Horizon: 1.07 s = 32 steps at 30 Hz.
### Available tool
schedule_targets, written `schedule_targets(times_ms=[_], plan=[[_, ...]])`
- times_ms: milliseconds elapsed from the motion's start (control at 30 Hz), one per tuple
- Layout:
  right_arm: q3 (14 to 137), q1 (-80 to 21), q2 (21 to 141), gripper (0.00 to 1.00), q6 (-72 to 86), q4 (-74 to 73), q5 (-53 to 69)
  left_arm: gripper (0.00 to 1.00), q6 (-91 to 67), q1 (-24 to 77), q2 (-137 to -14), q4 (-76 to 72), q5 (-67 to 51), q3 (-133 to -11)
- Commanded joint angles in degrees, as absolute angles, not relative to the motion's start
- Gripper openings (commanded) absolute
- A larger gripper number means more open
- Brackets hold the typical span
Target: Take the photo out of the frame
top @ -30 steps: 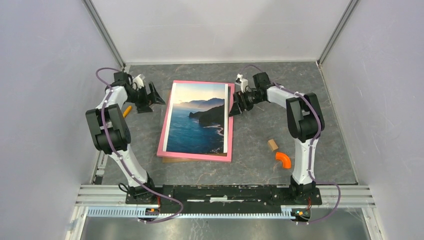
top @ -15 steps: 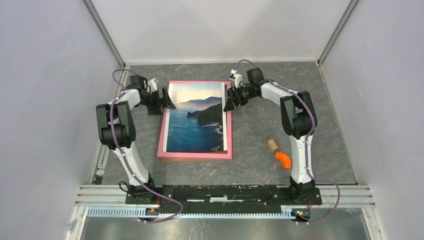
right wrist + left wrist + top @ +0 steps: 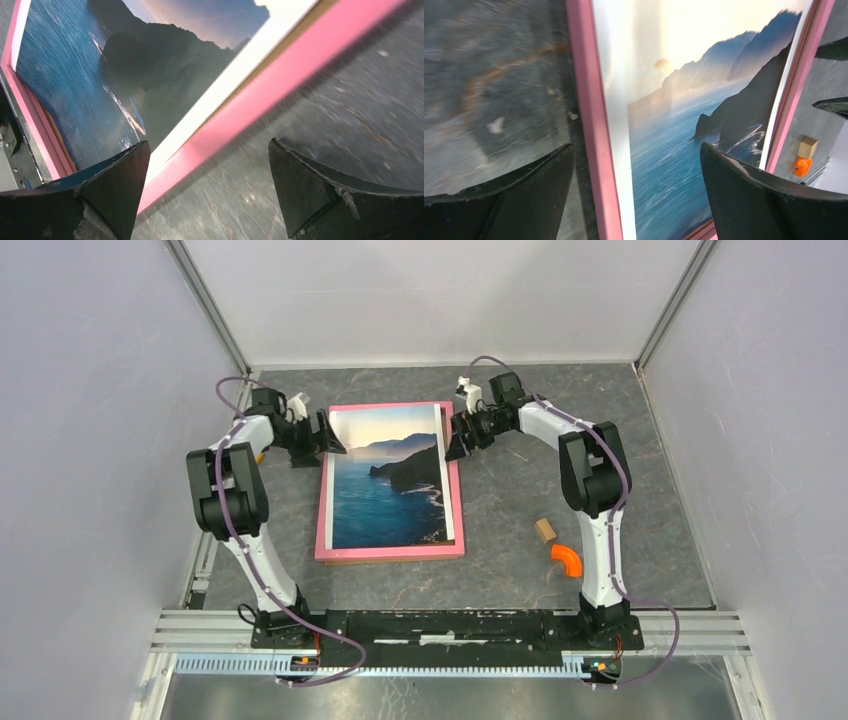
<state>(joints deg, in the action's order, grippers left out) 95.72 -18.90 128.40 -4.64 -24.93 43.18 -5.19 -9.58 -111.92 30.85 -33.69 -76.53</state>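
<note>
On the grey marbled tabletop [image 3: 520,490] lies a large rectangular frame [image 3: 322,530] with a smooth pink rim. A glossy print [image 3: 390,495] of blue sea and dark cliffs lies face up across it. At its sides the left gripper [image 3: 328,435] and right gripper [image 3: 455,445] each straddle a rim, black jaws spread wide, gripping nothing. A small wooden block [image 3: 545,530] and an orange curved piece [image 3: 568,559] sit to the right, close together.

My left arm [image 3: 262,565] and right arm [image 3: 598,560]: white links, black joint housings, a purple cable [image 3: 678,630] along each. Left fingers [image 3: 509,197] matte black wedges, curved inner faces; right fingers [image 3: 320,195] same, edges chipped grey
</note>
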Motion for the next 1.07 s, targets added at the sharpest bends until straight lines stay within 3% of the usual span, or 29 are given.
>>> schedule_targets(times_ms=[0, 200, 333, 667, 1033], plan=[[95.7, -13.2, 120.3, 0.95, -6.8, -28.8, 43.9, 1.0, -2.8, -13.7, -105.1, 38.5, -35.4, -86.4], [98.0, -8.5, 110.6, 0.98, -16.1, -36.9, 44.0, 1.0, 9.6, -15.0, -98.2, 49.4, -29.6, -94.6], [91.0, -5.4, 102.0, 0.98, -19.8, -36.1, 41.0, 1.0, 16.1, -17.5, -94.1, 54.0, -31.5, -94.5], [58.5, -2.4, 83.1, 0.98, -23.9, -21.9, 31.3, 1.0, 14.2, -21.2, -81.0, 44.4, -34.7, -70.6], [56.5, -2.3, 85.2, 0.98, -23.5, -21.2, 34.5, 1.0, 8.5, -21.2, -78.3, 39.1, -32.3, -61.8]])
